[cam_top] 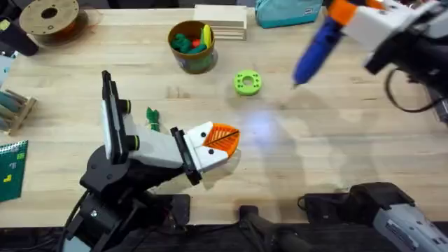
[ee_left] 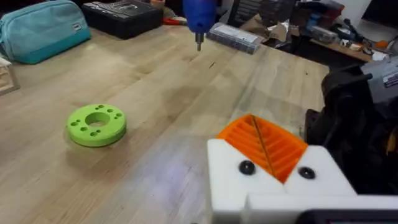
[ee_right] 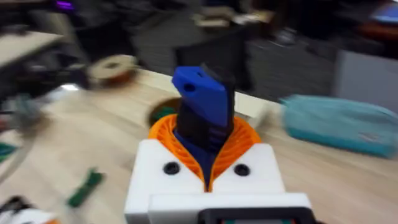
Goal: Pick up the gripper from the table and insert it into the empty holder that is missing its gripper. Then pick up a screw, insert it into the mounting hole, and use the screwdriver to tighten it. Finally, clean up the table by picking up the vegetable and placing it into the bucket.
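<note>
Two arms work over a wooden table. Far right, the right gripper (cam_top: pixel 343 15) is clamped on the blue screwdriver (cam_top: pixel 315 47), tip down, airborne. Near centre, the left gripper (cam_top: pixel 222 138) rests pressed together, holding nothing. The tilted screwdriver might slip in transit. The vegetable (cam_top: pixel 152 117) lies beside the left arm.

Layout, referenced to the ring-shaped disc (cam_top: pixel 247 82) on the table (cam_top: pixel 336 150):
- bucket (cam_top: pixel 191 46) — behind and left, produce inside
- vegetable (cam_top: pixel 152 117) — before and left, on the table
- left gripper (cam_top: pixel 222 140) — before, slightly left
- screwdriver (cam_top: pixel 316 47) — right and behind, above the table, in the right gripper (cam_top: pixel 346 17)
- pouch (cam_top: pixel 288 12) — behind and right, at the far edge
- filament spool (cam_top: pixel 49 17) — far left, behind
</note>
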{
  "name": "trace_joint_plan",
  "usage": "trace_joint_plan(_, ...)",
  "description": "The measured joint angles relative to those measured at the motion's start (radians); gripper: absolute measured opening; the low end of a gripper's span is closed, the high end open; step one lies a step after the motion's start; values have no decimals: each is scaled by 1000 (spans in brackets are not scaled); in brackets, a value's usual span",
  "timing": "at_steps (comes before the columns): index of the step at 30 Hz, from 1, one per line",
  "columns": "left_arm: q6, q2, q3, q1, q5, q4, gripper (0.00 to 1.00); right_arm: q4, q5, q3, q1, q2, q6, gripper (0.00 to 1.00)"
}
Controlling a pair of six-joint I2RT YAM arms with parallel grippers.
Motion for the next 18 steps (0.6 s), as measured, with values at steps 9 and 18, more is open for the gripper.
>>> trace_joint_plan(9, 4, 0, 0, 0, 0, 0, 4, 365, 2, -7, 396, 92, 110, 29)
trace_joint_plan(18, 7, 0, 0, 0, 0, 0, 4, 434, 3, -7, 592, 184, 151, 29)
